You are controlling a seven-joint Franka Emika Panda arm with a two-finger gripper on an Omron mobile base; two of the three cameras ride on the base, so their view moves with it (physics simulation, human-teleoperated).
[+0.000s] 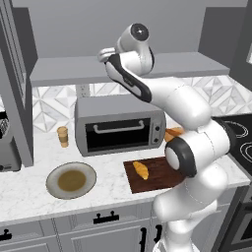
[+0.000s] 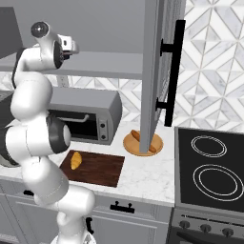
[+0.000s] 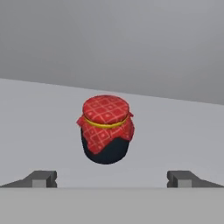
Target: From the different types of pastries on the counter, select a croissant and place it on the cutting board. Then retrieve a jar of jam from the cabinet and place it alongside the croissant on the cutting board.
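Grey kitchen, white marble counter [image 1: 29, 189] running left to right. Far left a tan paper cup [image 1: 62, 136], near it a round grey plate [image 1: 71, 180], then the toaster oven [image 1: 120, 125] against the wall. Right of that the cutting board [image 1: 160, 172] with the croissant [image 1: 141, 170] lying on its left part, so step one looks done. Further right a tan plate [image 2: 143, 143] holding the longer pastry [image 2: 136, 136], partly behind the open cabinet door [image 2: 157, 66], then the stove [image 2: 209, 171].

Step in hand, I judge: fetching the jar of jam [image 3: 106, 129]. It stands upright on the flat grey shelf of the cabinet [image 1: 59, 71], straight ahead of my gripper [image 3: 111, 178] in the hand view, centred between the tips but apart from them, no contact.

My gripper is spread wide, holding nothing. Next move calls for pushing forward level until the jar sits between the fingers, then closing on its body below the cloth lid.

Arm pose: folded high, elbow up, hand at shelf height pointing into the cabinet, tilted downward.
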